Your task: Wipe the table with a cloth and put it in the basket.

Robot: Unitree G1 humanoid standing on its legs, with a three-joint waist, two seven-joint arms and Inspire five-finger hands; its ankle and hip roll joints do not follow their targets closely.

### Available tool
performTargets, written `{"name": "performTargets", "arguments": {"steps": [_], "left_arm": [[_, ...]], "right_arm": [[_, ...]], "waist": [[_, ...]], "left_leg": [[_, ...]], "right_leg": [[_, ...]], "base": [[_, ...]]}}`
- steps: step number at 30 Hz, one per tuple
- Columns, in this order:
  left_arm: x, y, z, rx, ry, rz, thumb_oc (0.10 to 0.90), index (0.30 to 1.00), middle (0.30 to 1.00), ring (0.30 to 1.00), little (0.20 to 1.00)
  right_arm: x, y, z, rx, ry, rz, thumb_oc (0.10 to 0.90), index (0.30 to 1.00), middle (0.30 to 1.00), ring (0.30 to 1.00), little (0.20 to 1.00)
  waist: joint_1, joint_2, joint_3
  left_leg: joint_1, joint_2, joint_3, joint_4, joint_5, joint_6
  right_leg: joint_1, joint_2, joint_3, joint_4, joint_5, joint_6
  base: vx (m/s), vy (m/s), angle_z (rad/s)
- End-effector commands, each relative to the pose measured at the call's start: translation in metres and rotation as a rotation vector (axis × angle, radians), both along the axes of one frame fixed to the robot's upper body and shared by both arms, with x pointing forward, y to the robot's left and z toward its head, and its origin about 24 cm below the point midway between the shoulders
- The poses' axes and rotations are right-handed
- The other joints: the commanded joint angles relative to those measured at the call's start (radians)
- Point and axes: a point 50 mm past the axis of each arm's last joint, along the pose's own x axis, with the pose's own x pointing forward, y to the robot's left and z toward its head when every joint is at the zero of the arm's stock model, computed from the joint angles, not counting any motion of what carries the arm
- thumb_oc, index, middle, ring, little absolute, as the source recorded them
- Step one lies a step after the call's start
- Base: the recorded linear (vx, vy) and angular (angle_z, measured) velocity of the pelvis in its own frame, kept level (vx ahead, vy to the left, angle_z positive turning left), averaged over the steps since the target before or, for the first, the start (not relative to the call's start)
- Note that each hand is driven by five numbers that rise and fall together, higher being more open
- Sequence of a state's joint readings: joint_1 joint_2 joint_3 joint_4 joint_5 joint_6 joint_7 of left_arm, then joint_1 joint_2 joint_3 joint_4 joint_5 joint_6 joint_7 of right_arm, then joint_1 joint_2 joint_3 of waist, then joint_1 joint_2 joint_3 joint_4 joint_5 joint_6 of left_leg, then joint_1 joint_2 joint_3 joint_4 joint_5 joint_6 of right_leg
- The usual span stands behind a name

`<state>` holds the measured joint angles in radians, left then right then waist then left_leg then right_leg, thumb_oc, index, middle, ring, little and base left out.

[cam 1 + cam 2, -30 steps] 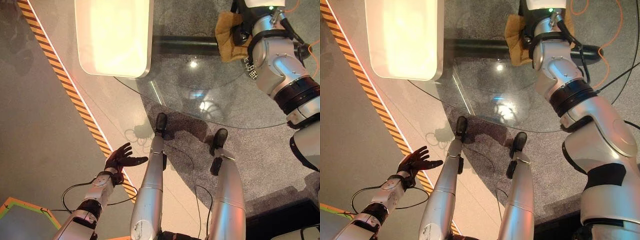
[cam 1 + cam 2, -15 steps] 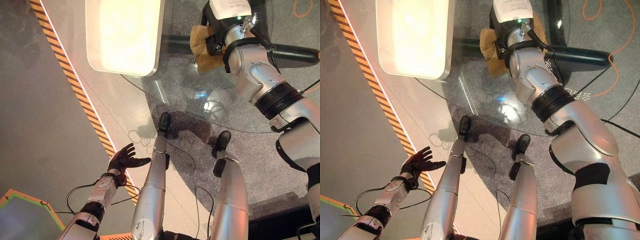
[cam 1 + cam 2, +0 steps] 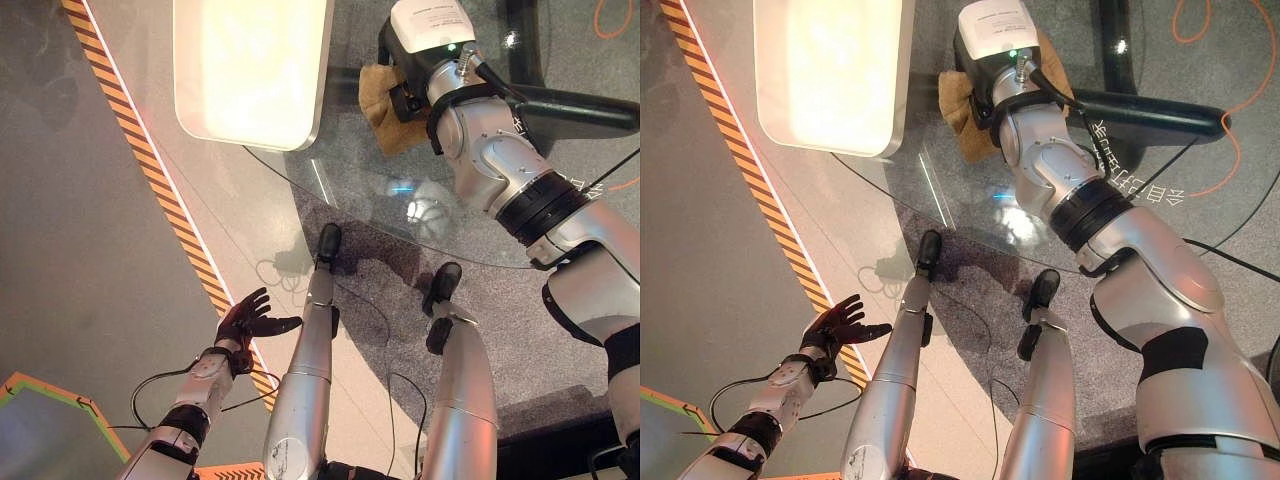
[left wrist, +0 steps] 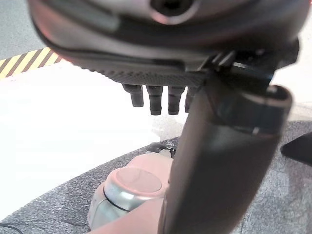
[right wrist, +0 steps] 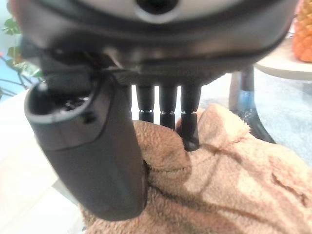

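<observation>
- The tan cloth (image 5: 219, 175) lies bunched on the round glass table (image 3: 350, 190), directly under the right hand (image 5: 97, 146).
- The right hand presses flat on the cloth: its fingers (image 5: 189, 122) run straight down onto the fabric, with the thumb laid beside them on a fold. The hand is open, not clasping the cloth.
- In the left eye view the cloth (image 3: 385, 105) sticks out from beneath the right wrist, toward the robot's left.
- Just to the left of the right hand stands a pale rounded-rectangle tray (image 3: 250, 70), its corner over the glass rim.
- The left hand (image 3: 250, 318) hangs low, well apart from the table, fingers spread and holding nothing, above a black-and-yellow striped floor line (image 3: 160, 190).
</observation>
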<state>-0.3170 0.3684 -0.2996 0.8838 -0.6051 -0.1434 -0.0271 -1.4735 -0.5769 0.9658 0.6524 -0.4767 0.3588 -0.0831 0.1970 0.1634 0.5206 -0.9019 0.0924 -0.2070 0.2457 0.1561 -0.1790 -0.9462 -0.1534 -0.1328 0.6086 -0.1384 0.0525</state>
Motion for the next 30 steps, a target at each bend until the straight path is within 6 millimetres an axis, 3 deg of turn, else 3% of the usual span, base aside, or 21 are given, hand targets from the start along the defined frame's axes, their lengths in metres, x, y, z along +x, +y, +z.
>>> {"name": "performTargets", "arguments": {"steps": [1,2,3,10,13,15,22,29,30], "left_arm": [[-0.014,0.024,-0.007,0.089,0.043,0.026,0.800,0.900,0.900,0.900,0.900],[-0.018,0.024,-0.010,0.089,0.056,0.024,0.800,0.900,0.900,0.900,0.900],[-0.014,0.025,-0.006,0.091,0.041,0.024,0.800,0.900,0.900,0.900,0.900],[-0.011,0.025,-0.004,0.088,0.034,0.031,0.800,0.900,0.900,0.900,0.900],[-0.011,0.026,-0.004,0.086,0.036,0.034,0.800,0.900,0.900,0.900,0.900],[-0.016,0.026,-0.007,0.085,0.050,0.032,0.800,0.900,0.900,0.900,0.900],[-0.013,0.030,-0.005,0.087,0.048,0.034,0.800,0.900,0.900,0.900,0.900],[-0.014,0.032,-0.004,0.098,0.049,0.030,0.800,0.900,0.900,0.900,0.900],[-0.014,0.032,-0.004,0.098,0.050,0.030,0.800,0.900,0.900,0.900,0.900]], "right_arm": [[-0.040,0.091,0.029,-0.019,-0.139,0.378,0.100,0.300,0.300,0.300,0.200],[-0.039,0.091,0.024,-0.019,-0.126,0.380,0.100,0.300,0.300,0.300,0.200],[-0.042,0.093,0.030,-0.023,-0.140,0.393,0.100,0.300,0.300,0.300,0.200],[-0.048,0.097,0.031,-0.042,-0.148,0.410,0.100,0.300,0.300,0.300,0.200],[-0.047,0.094,0.032,-0.032,-0.157,0.388,0.100,0.300,0.300,0.300,0.200],[-0.042,0.088,0.029,-0.007,-0.158,0.349,0.100,0.300,0.300,0.300,0.200],[-0.023,0.053,0.039,0.046,-0.226,0.167,0.100,0.300,0.300,0.300,0.200],[-0.004,-0.018,0.060,0.144,-0.339,-0.079,0.100,0.300,0.300,0.300,0.200],[-0.004,-0.020,0.060,0.147,-0.341,-0.082,0.100,0.300,0.300,0.300,0.200]], "waist": [[0.039,-0.045,-0.001],[0.038,-0.047,-0.001],[0.038,-0.046,-0.001],[0.035,-0.045,-0.001],[0.034,-0.044,-0.001],[0.032,-0.046,-0.001],[0.035,-0.047,-0.001],[0.043,-0.046,-0.001],[0.043,-0.046,-0.001]], "left_leg": [[-0.011,-0.180,0.077,0.012,-0.025,0.167],[0.017,-0.182,0.078,0.017,-0.058,0.165],[-0.010,-0.180,0.076,0.013,-0.025,0.168],[-0.008,-0.180,0.077,0.007,-0.022,0.168],[-0.008,-0.180,0.076,0.010,-0.023,0.168],[0.023,-0.182,0.077,0.013,-0.057,0.166],[0.022,-0.178,0.078,0.017,-0.061,0.163],[0.018,-0.177,0.073,0.021,-0.067,0.161],[0.018,-0.176,0.073,0.021,-0.067,0.161]], "right_leg": [[0.046,0.093,-0.073,-0.227,0.136,-0.025],[0.068,0.093,-0.060,-0.214,0.102,-0.018],[0.047,0.093,-0.073,-0.228,0.136,-0.025],[0.047,0.093,-0.069,-0.232,0.138,-0.022],[0.047,0.093,-0.066,-0.229,0.137,-0.022],[0.071,0.092,-0.053,-0.217,0.103,-0.016],[0.074,0.089,-0.056,-0.216,0.102,-0.014],[0.074,0.083,-0.065,-0.215,0.106,-0.012],[0.074,0.083,-0.065,-0.215,0.106,-0.012]], "base": [[0.06,-0.037,0.00],[-0.07,0.002,0.00],[0.00,0.000,0.00],[-0.01,0.002,0.00],[0.02,-0.003,0.00],[0.07,-0.013,0.02],[0.00,0.000,0.00],[0.00,-0.001,0.01],[0.00,-0.003,0.06]]}}
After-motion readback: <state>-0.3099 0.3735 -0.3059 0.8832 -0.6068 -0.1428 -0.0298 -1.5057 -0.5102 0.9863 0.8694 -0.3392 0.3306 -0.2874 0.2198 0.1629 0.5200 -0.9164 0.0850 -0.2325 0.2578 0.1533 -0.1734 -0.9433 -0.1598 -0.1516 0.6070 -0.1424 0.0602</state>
